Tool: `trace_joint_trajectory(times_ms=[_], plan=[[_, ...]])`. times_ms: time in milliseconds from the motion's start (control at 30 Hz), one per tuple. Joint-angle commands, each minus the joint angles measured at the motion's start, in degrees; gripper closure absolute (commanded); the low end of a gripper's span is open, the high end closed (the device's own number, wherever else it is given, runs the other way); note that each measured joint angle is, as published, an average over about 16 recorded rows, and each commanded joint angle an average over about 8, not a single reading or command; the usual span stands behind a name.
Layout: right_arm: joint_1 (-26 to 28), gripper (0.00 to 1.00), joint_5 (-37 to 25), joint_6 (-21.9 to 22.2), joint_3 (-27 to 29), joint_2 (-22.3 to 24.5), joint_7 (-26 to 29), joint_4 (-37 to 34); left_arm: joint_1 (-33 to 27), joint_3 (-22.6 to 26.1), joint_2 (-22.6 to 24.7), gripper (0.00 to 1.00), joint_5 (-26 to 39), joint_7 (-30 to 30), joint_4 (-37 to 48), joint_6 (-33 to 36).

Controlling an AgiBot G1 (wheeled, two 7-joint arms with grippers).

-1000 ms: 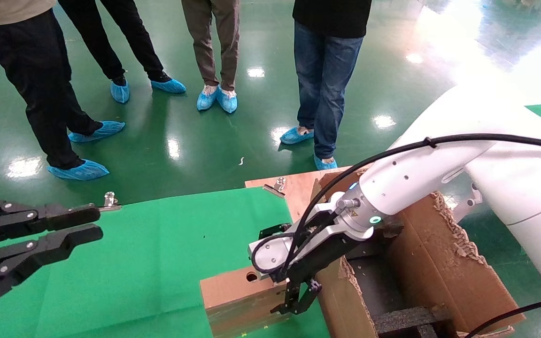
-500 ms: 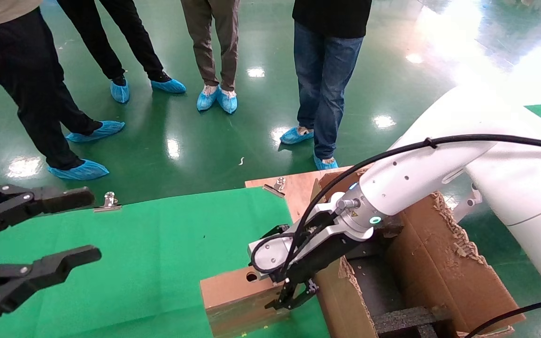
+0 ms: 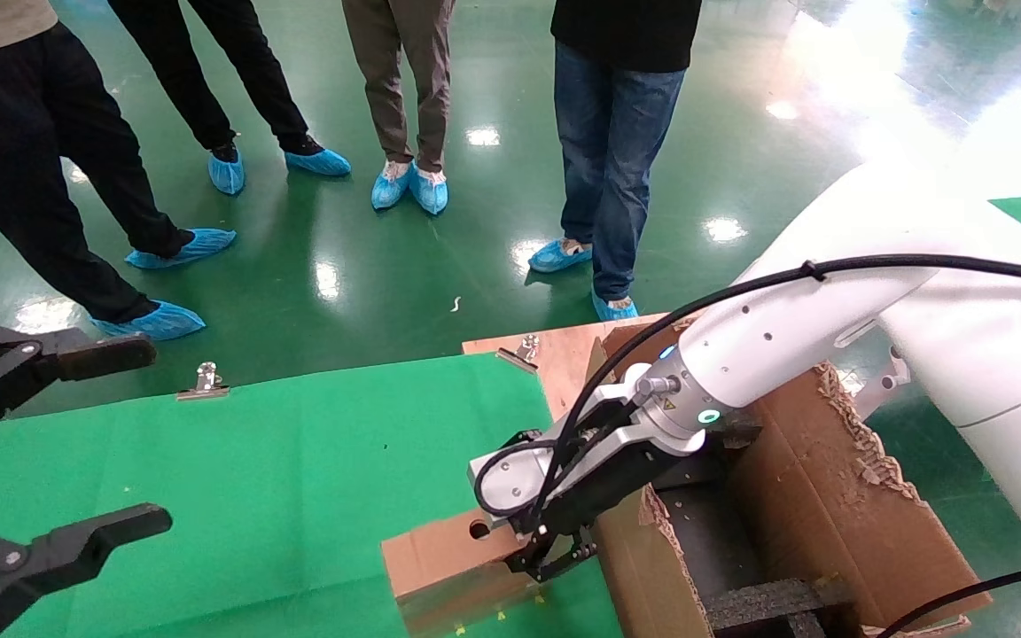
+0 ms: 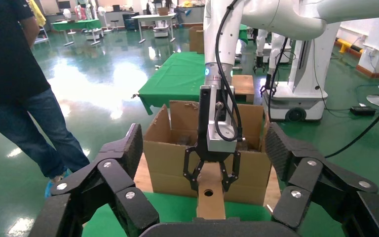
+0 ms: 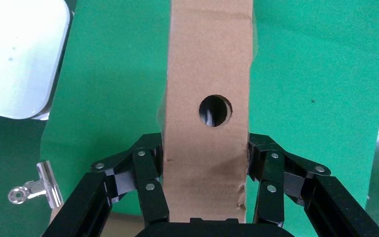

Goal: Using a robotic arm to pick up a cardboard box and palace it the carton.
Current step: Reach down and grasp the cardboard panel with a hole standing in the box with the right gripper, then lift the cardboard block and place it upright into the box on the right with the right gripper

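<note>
Cardboard box (image 3: 440,558) stood on edge on the green tabletop (image 3: 280,478), just beside the carton (image 3: 794,514) — the right hand (image 3: 555,556) clamped its two broad faces. Left hand (image 3: 41,452) hung wide open, empty, well apart.

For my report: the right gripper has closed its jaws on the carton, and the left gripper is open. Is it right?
Not quite. The right gripper is closed on the small cardboard box, not the carton, as the right wrist view shows. The left gripper is open, as stated.
</note>
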Motion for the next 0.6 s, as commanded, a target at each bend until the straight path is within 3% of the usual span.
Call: trace_joint_trajectory(times_ms=[33, 300, 600], plan=[[-0.13, 1.0, -0.04, -0.03, -0.05, -0.01, -0.04, 0.08, 0.0, 0.0, 0.0, 0.0, 0.0, 0.0, 0.0, 0.0], [2.93, 1.0, 1.79, 1.08, 1.56, 0.53, 1.11, -2.46, 0.0, 0.0, 0.0, 0.0, 0.0, 0.0, 0.0, 0.0], [12.96, 1.0, 4.29, 0.09, 4.65, 1.39, -0.03, -9.53, 0.0, 0.0, 0.0, 0.0, 0.0, 0.0, 0.0, 0.0]])
